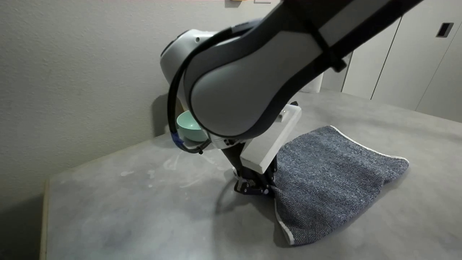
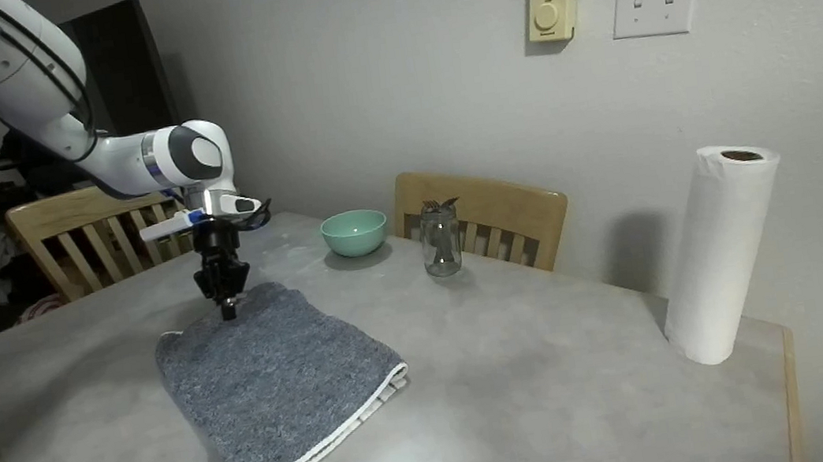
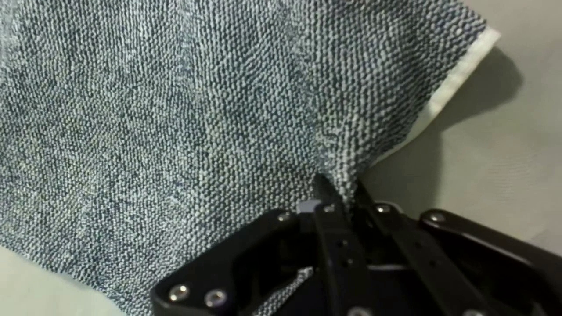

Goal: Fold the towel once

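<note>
The blue-grey towel with white trim lies on the table in both exterior views [image 1: 328, 180] [image 2: 279, 375]. It appears doubled over, with two trimmed edges lying nearly together and pale stripes on the lower layer at one end. It fills much of the wrist view [image 3: 175, 131]. My gripper [image 3: 342, 188] is shut on a pinched fold of the towel near one edge. In both exterior views the gripper [image 1: 269, 189] [image 2: 229, 309] points down at that edge, low over the table. The pinched edge is partly hidden behind the fingers.
A teal bowl [image 1: 191, 128] [image 2: 355, 234] stands near the wall. A glass jar with cutlery [image 2: 441, 243] and a paper towel roll [image 2: 726, 261] stand along the same side. Wooden chairs [image 2: 488, 209] [image 2: 90, 233] are behind the table edge.
</note>
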